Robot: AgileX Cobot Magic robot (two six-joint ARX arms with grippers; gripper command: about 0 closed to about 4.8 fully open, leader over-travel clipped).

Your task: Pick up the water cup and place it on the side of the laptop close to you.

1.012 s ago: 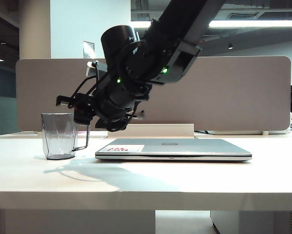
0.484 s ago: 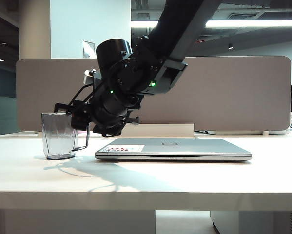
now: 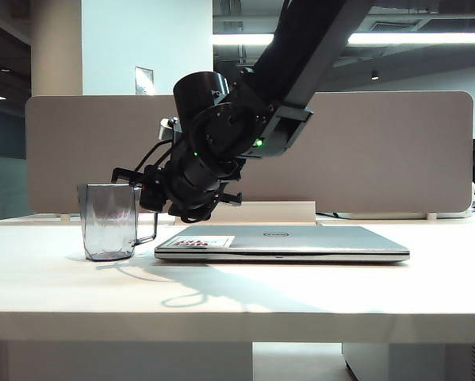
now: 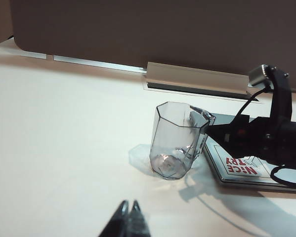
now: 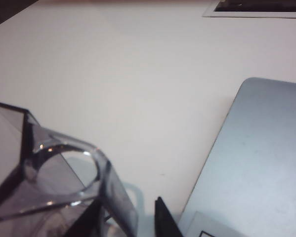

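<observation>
1. The task is only at its beginning. The transparent smoky-grey plastic water cup with faceted sides (image 3: 109, 222) stands on the pale table (image 3: 221, 294). It is just beside the left end of the thin silver-grey closed laptop (image 3: 300, 240) as the exterior view shows it, and its loop handle points toward the laptop.
2. My right gripper (image 3: 135, 189) is at the top of the cup on the handle side. In my right wrist view, one black finger (image 5: 91, 219) is at the cup wall and the other (image 5: 165, 222) is outside, with the top of the handle between them. The jaws are partly apart. I cannot tell if they already press on the cup, so I do not count it as grasped.
3. My left gripper (image 4: 128, 217) is low over the bare table, well apart from the cup. Its fingers are together and hold nothing.
4. In my judgement, these steps are left: to secure the grip, lift the cup, carry it to the near side of the laptop, put it down and release it.
5. The white sticker (image 4: 240, 165) on the lid has red print that reads "NiCE TRY". The small logo (image 3: 277, 233) in the lid centre is too small to read.
</observation>
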